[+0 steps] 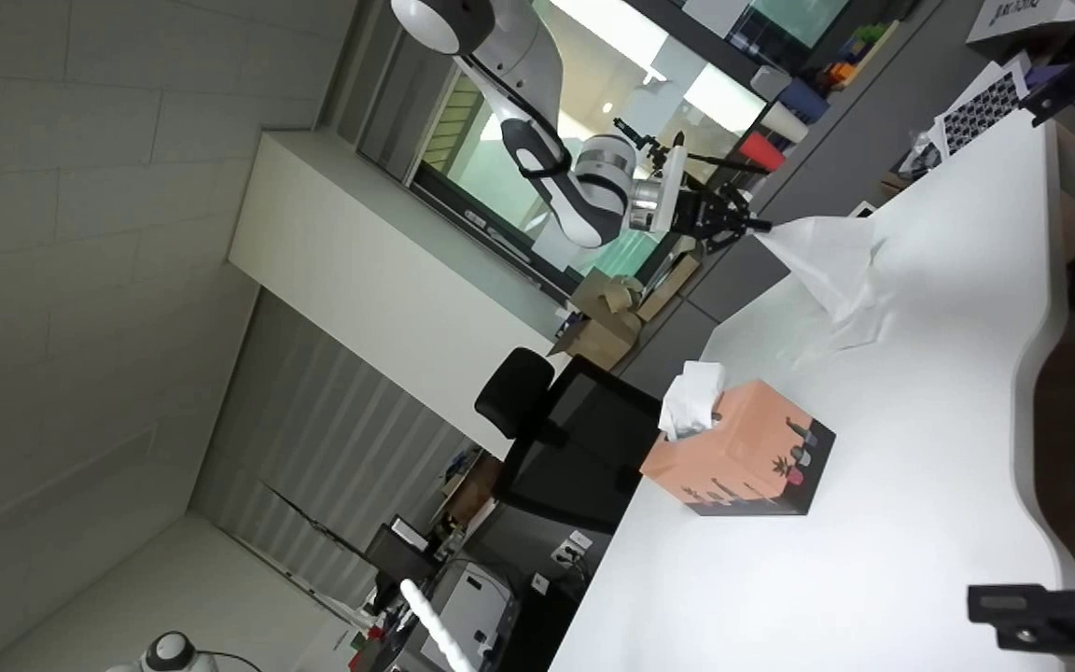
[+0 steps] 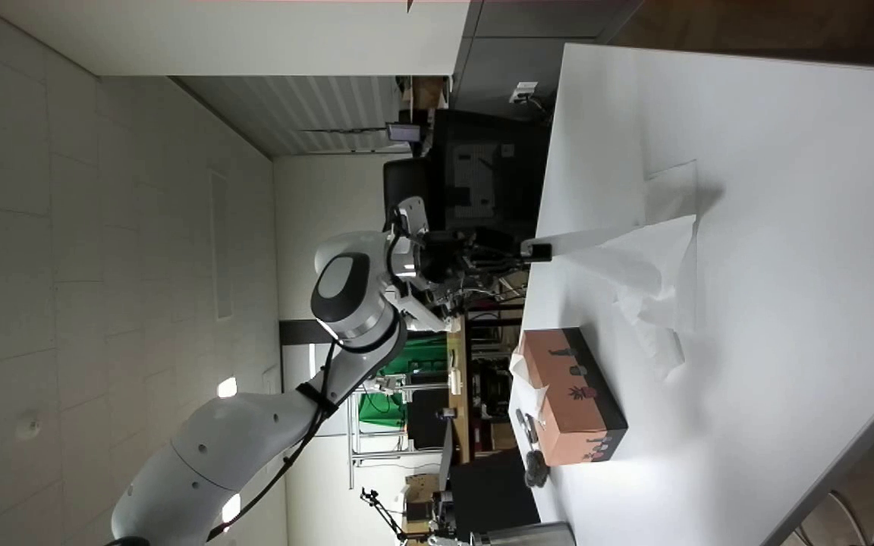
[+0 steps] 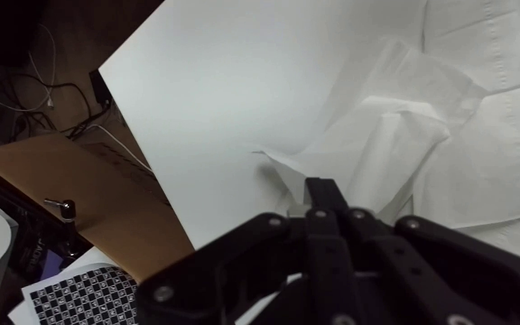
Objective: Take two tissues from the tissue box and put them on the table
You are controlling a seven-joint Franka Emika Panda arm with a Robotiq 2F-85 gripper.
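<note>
– Where's our thin, creased tissue (image 1: 822, 261)?
– We see it pinched in the gripper (image 1: 761, 227), drooping over a flat, embossed sheet (image 2: 672, 189); the cuboid tissue box (image 1: 745, 453) stands apart on the smooth table (image 1: 920, 457)

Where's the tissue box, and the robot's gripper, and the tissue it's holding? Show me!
Tissue box (image 1: 761, 437): in an exterior view, on its orange side.
Gripper (image 1: 761, 226): in an exterior view, between its fingertips.
Held tissue (image 1: 825, 263): in an exterior view, on the middle of its white sheet.
</note>
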